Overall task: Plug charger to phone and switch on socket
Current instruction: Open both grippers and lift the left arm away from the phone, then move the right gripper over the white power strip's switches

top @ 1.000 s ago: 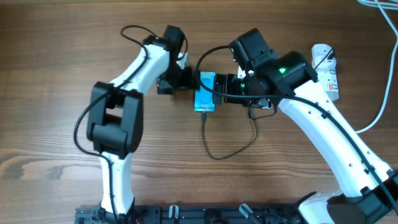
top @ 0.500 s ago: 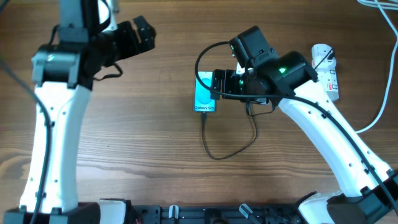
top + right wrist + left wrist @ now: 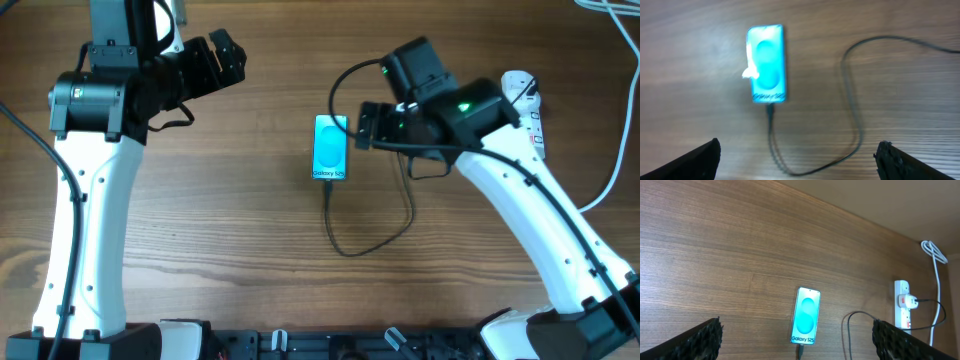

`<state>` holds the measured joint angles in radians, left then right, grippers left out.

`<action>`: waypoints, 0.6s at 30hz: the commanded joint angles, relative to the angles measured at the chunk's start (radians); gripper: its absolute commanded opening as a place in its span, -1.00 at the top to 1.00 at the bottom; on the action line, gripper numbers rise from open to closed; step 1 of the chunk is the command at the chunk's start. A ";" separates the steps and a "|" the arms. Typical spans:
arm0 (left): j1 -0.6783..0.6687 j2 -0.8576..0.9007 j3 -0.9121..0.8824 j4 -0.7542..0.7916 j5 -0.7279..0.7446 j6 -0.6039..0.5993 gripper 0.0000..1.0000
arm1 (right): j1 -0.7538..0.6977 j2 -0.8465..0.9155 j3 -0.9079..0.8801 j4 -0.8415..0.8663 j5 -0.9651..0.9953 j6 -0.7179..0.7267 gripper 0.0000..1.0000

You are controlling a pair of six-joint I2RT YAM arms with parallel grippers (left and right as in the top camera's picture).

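The phone lies flat mid-table with its cyan screen up and its white lettered strip toward the front. It also shows in the left wrist view and the right wrist view. The charger's black connector sits in the phone's front end. Its thin cable loops right and up toward the socket, which is also in the left wrist view. My left gripper is open and empty, high at the far left. My right gripper is open and empty, just right of the phone.
A thick white cord runs from the socket along the right edge of the table. The right arm's body hangs over the stretch between phone and socket. The wooden table shows bare wood at the front left.
My left arm has swung up and away to the far left from the phone. My right gripper has drawn back to the right, off the phone. The phone stays put with the cable in it.
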<state>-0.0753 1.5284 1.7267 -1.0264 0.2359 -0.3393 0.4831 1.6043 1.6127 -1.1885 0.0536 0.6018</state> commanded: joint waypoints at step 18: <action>0.007 0.005 -0.004 0.000 -0.006 -0.009 -1.00 | -0.560 -0.003 0.016 0.058 0.237 0.008 -1.00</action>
<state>-0.0753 1.5284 1.7267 -1.0264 0.2356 -0.3393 -0.0158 1.6043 1.6127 -1.1572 0.2680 0.6018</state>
